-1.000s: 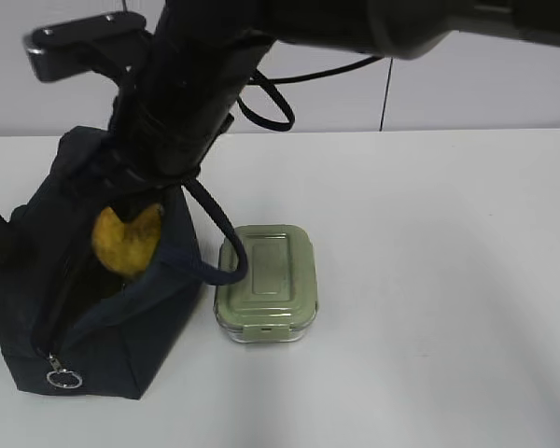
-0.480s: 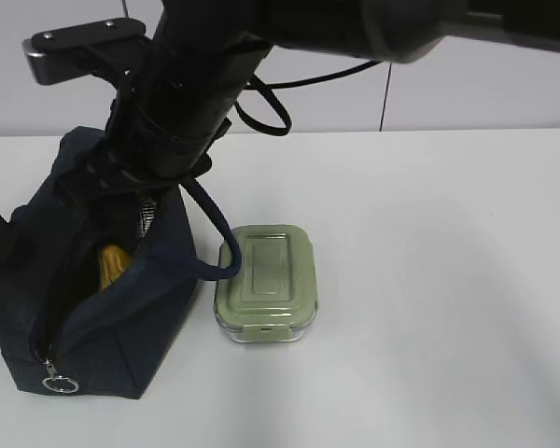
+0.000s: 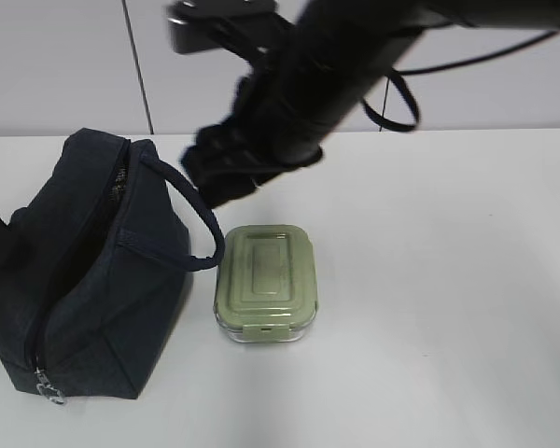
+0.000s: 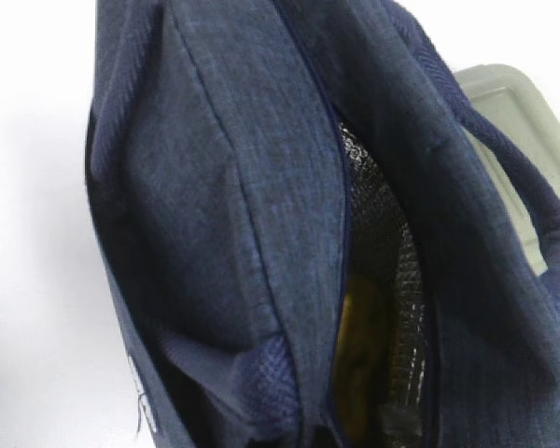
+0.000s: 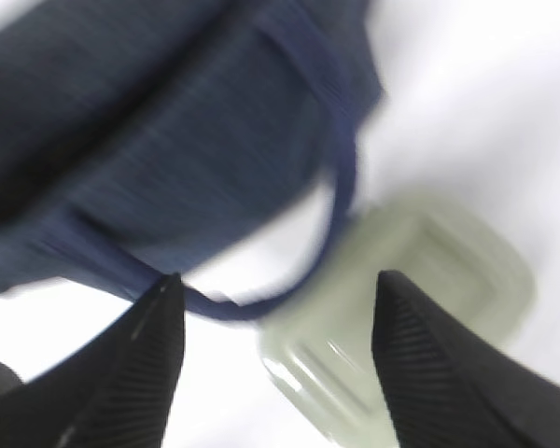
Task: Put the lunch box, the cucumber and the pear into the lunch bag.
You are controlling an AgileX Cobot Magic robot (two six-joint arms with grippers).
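The pear lies inside the lunch bag. The right claw, spread wide and empty, hangs above the lunch box just beside the bag. The box looks next: descend, grip it.

— What did the arm look like?
— Thick and black, blurred, with a flat black bracket on top carrying small screws, and thin black cables looping beside it.
— And the fingers?
— Two black tapered fingers with finely ribbed inner faces.
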